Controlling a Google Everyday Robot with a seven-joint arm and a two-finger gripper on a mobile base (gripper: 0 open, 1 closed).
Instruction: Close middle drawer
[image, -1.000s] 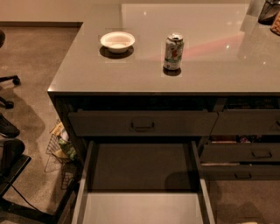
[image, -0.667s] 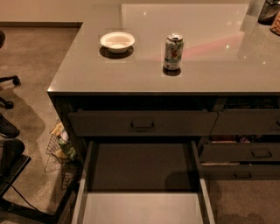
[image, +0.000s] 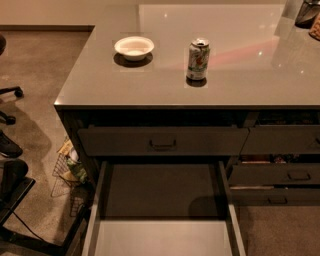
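Out of frame: gripper; state cannot be told.
The middle drawer (image: 160, 239) is drawn out; long axis directed toward camera.

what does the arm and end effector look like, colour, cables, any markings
Nothing to describe: neither the arm nor the end effector is in view. The camera view shows the open middle drawer, the grey countertop, a white bowl and a can.
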